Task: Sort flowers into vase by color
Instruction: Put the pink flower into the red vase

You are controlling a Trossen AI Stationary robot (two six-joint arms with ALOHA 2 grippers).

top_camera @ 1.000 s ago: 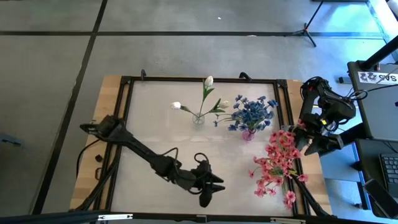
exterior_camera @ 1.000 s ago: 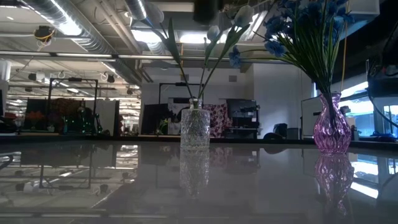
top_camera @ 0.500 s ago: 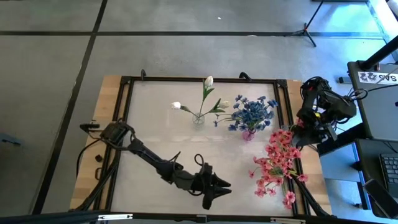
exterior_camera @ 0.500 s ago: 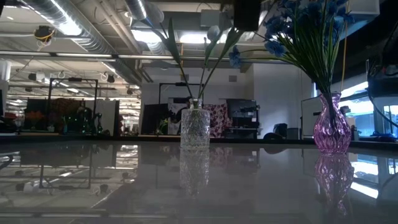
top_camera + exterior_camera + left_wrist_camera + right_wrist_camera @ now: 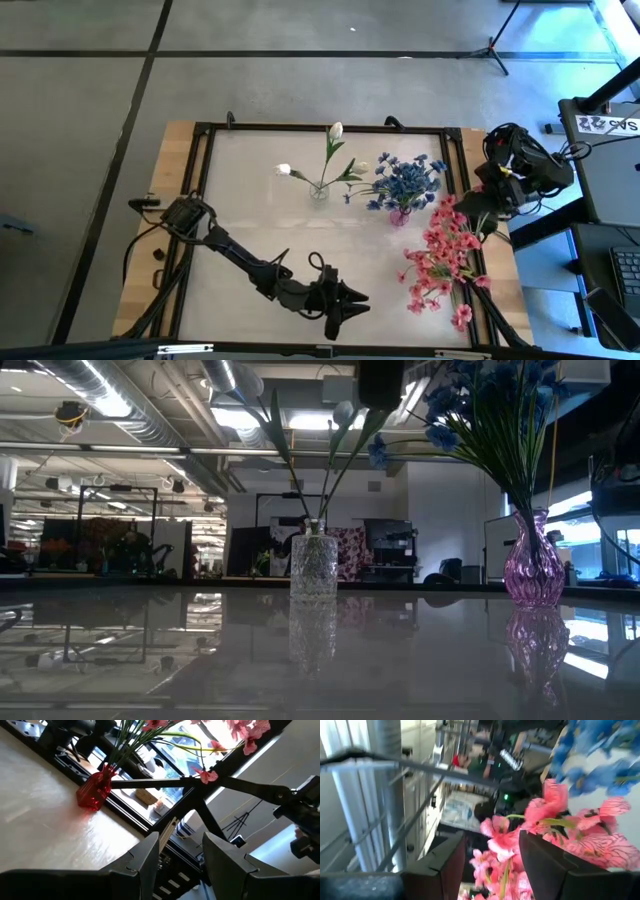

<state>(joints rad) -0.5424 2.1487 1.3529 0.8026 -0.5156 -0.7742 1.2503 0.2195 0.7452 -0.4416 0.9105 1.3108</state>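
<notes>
The pink flowers (image 5: 445, 262) are seen as a bunch at the right edge of the counter (image 5: 250, 210), their blooms spread along the black frame rail from near the purple vase (image 5: 399, 215) down toward the front corner. In the high view the stems run up toward the right gripper (image 5: 487, 203), which sits at the right rim of the counter, just beyond the rail. In the right wrist view the pink blooms are seen filling the gap between the two dark fingers (image 5: 547, 862), with a green stem passing between them; the jaws are held partly apart around the bunch, and whether the stems are actually pinched cannot be told (the blooms hide the contact).

The blue flowers (image 5: 405, 180) are already standing in the purple vase, and the white flowers (image 5: 333, 150) in the clear glass vase (image 5: 319, 192), the two vases being placed side by side near the back middle of the counter. In the low view the clear vase (image 5: 313, 565) is seen at centre and the purple one (image 5: 531, 565) to its right, both upright.

The left gripper (image 5: 345, 308) is held well above the front of the counter, well apart from every flower. Its jaws are seen partly open in the left wrist view, with nothing between the fingers (image 5: 145, 857); a red vase (image 5: 95, 792) with green stems in it is seen farther off at the counter's edge (pink blooms show above it).
</notes>
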